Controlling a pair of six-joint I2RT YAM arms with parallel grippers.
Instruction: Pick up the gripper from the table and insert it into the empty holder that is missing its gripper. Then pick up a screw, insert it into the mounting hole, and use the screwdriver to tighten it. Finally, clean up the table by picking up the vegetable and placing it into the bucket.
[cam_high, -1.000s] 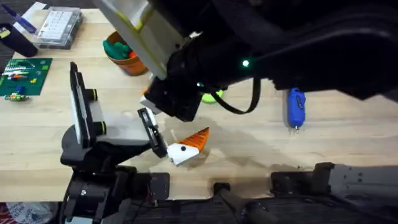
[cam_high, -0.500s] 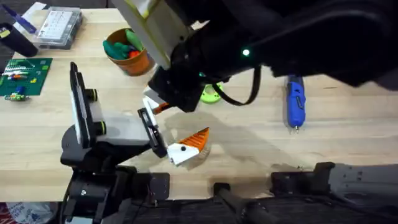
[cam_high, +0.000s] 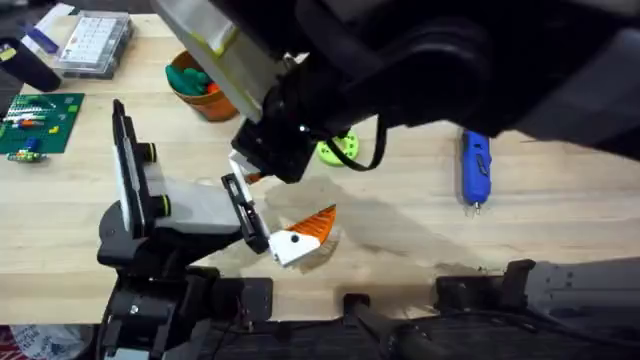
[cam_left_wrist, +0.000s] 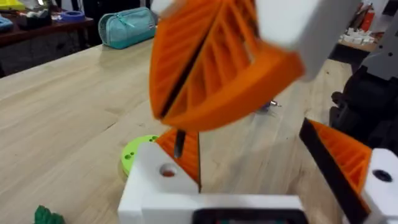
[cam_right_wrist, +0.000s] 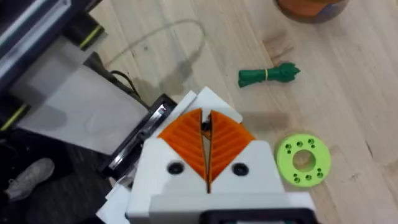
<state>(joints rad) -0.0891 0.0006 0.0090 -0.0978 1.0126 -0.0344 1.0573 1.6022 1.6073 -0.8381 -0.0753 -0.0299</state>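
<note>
The lime-green ring (cam_right_wrist: 303, 160) lies flat on the table (cam_high: 420, 240); it also shows beside the right arm (cam_high: 335, 150) and past my left fingers (cam_left_wrist: 138, 151). The small green vegetable (cam_right_wrist: 268, 74) lies near it. My right gripper (cam_right_wrist: 205, 122) hovers over the left arm's wrist, orange pads shut on a thin dark screw (cam_left_wrist: 178, 143). The left gripper (cam_left_wrist: 249, 143) is open and empty, one white and orange finger (cam_high: 305, 232) low over the wood. The blue screwdriver (cam_high: 475, 170) rests to the right. The orange bucket (cam_high: 200, 85) stands at the back. I cannot make out the holder.
The dark right arm (cam_high: 420, 70) spans the table's middle, close under the camera. At the far left lie a clear parts box (cam_high: 95, 42) and a green circuit board (cam_high: 40, 122). Bigger green and red toy foods sit in the bucket.
The right arm has shifted a little over the middle of the table, uncovering more of the lime-green piece. The left arm has stayed put.
</note>
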